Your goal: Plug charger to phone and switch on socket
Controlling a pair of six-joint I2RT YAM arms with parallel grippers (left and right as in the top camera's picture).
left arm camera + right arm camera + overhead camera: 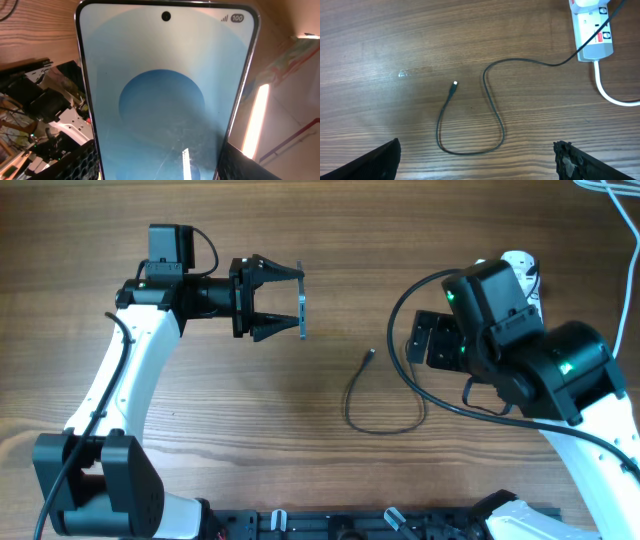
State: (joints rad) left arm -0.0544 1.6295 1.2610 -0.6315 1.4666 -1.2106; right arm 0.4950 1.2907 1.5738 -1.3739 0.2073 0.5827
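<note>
My left gripper (pixel 297 302) is shut on the phone (pixel 301 316) and holds it off the table, edge-on in the overhead view. In the left wrist view the phone's blue-cyan screen (pixel 165 90) fills the frame, with my fingers (pixel 160 169) clamped on its two long sides. The charger, a thin black cable (pixel 372 412), loops on the table; its connector tip (pixel 371 354) lies free, also in the right wrist view (pixel 454 84). My right gripper (pixel 477 160) is open and empty above the loop (pixel 492 107). The cable runs to the white socket (pixel 592 30).
The socket (pixel 520 264) lies at the far right under my right arm (pixel 540 360), with a thick white cord (pixel 610 95) leaving its end. White cords (pixel 625 225) run along the far right edge. A black rail (pixel 400 525) borders the front edge.
</note>
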